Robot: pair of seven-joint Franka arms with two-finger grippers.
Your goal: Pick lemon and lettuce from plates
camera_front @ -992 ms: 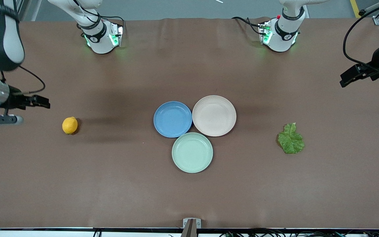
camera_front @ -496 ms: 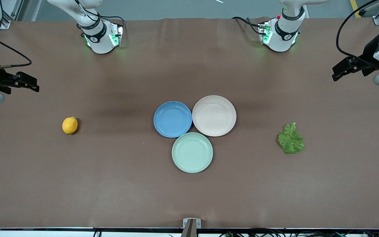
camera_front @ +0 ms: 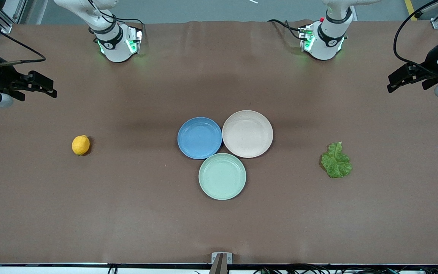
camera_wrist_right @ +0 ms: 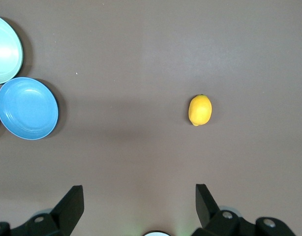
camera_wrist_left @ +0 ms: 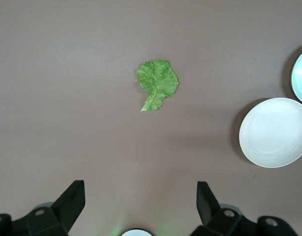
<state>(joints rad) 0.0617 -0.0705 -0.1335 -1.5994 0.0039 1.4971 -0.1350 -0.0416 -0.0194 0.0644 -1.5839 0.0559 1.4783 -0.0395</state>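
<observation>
Lying on the brown worktop [camera_front: 127, 213] are one lemon [camera_front: 80, 145] toward the right arm's end and one lettuce [camera_front: 336, 160] leaf toward the left arm's end, both off the plates. Three plates touch in the middle: blue plate [camera_front: 199, 137], beige plate [camera_front: 247, 133], mint plate [camera_front: 222, 176]. No writing is readable. The left pincer [camera_wrist_left: 140, 204] and the right pincer [camera_wrist_right: 139, 205] each hang spread and hold nothing.

The mint-green plate [camera_wrist_left: 301, 74] and both wrist views' own jaws are cut off by picture edges.

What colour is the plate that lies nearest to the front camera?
Pale mint green; the mint-green plate shows best in the front view, whole and bare.
</observation>
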